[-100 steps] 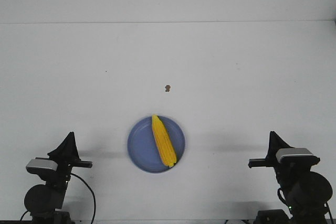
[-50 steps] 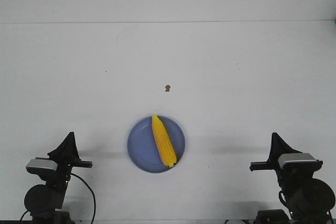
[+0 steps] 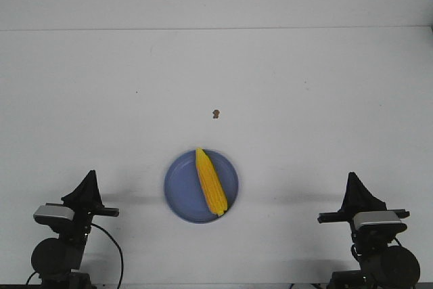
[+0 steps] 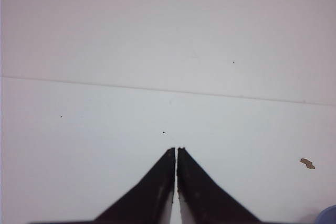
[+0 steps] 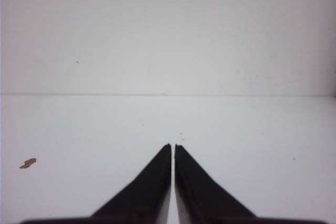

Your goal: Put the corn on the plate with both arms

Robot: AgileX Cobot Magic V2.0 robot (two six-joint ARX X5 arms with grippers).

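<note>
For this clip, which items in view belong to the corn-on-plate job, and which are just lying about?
Part of the job:
- corn, lying across the plate
- plate, periwinkle blue
- left gripper, jaws shut, empty
- right gripper, jaws shut, empty

Just lying about:
- small brown speck on the table, beyond the plate

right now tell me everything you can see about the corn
The corn is a bright yellow, glossy, toy-like cob, tapered to a point at its far end and blunter at the near end. It lies flat on the periwinkle-blue plate, right of the plate's middle, slanted so the near end sits by the near right rim. Only the plate touches it; neither arm is near, and neither wrist view shows it.
</note>
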